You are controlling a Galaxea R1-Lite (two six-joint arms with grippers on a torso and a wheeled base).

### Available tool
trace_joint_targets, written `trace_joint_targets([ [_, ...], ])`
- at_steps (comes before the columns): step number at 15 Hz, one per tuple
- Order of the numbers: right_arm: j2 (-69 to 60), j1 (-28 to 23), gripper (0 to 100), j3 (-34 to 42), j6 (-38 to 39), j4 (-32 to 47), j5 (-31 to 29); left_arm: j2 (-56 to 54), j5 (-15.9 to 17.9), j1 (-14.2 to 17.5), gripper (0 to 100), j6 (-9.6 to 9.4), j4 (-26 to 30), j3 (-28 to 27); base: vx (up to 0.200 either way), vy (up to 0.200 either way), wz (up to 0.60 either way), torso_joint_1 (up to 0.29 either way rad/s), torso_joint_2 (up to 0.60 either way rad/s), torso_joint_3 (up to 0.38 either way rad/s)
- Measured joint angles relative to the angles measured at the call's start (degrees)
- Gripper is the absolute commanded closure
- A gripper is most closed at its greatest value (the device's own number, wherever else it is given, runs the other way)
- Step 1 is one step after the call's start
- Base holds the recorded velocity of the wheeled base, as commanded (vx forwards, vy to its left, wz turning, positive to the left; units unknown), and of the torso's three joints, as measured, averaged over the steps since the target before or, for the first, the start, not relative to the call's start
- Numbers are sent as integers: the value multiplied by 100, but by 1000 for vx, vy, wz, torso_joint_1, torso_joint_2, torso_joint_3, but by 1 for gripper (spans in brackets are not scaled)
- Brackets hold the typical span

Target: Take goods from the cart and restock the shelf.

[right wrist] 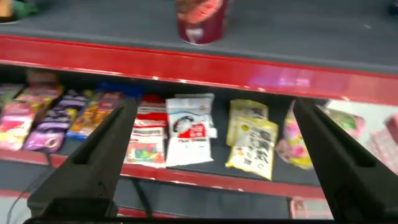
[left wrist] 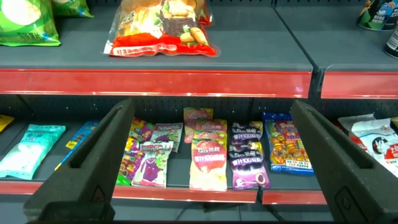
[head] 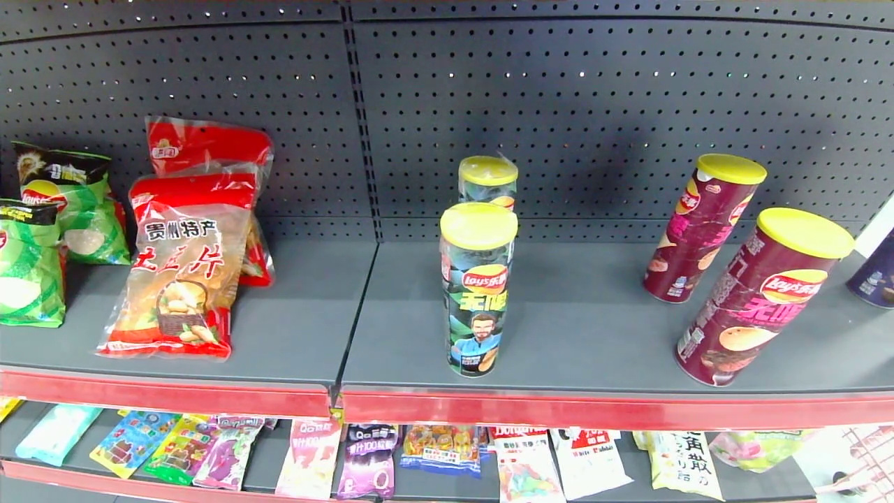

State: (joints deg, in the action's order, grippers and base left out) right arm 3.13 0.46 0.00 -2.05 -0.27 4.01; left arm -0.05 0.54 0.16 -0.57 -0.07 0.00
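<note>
Two tall cylindrical chip cans with green printed labels and yellow plastic lids stand upright at the middle of the grey metal shelf (head: pixel 594 314). The front green can (head: pixel 478 293) is near the red front strip (head: pixel 559 409), and the rear green can (head: pixel 488 180) is just behind it, close to the dark perforated back panel (head: pixel 559 84). To the right stand two maroon cylindrical chip cans with yellow lids: the near maroon can (head: pixel 761 297) is close to the front strip, and the far maroon can (head: pixel 700 227) is further back and to its left, apart from it. A dark blue can (head: pixel 873 276) shows at the right edge. On the left part of the shelf a clear-and-red plastic bag of potato slices (head: pixel 181 272) leans against a second bag of the same kind (head: pixel 206 143), and two green chip bags (head: pixel 28 262) sit at the far left. Below, rows of small colourful snack packets (head: pixel 368 457) lie on the lower shelf (head: pixel 269 461).

The left gripper (left wrist: pixel 211 106) hangs in front of the lower shelf, below the potato-slice bag, its two dark fingers spread wide with nothing between them. The right gripper (right wrist: pixel 214 104) hangs likewise before the lower shelf, below the near maroon can, fingers wide apart and holding nothing
</note>
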Motion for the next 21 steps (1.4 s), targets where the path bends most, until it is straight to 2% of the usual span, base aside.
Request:
trace_joint_targets([
  [3,-232,-26,0,-2,202,22,-480,0,-2,0,0,-24,0,0,0,0,0,0,0,0],
  [5,-289,-33,0,-7,210,24,-488,0,-2,0,0,-33,2,0,0,0,0,0,0,0],
  [9,-311,-30,0,-5,207,29,-479,0,-2,0,0,-27,2,0,-200,0,0,4,0,1],
  [12,-316,-33,0,-5,207,27,-472,0,0,0,0,-24,0,0,0,0,0,0,0,0],
  [21,-316,-22,0,-5,197,27,-472,0,0,-2,0,-32,2,0,0,-200,0,8,3,1],
])
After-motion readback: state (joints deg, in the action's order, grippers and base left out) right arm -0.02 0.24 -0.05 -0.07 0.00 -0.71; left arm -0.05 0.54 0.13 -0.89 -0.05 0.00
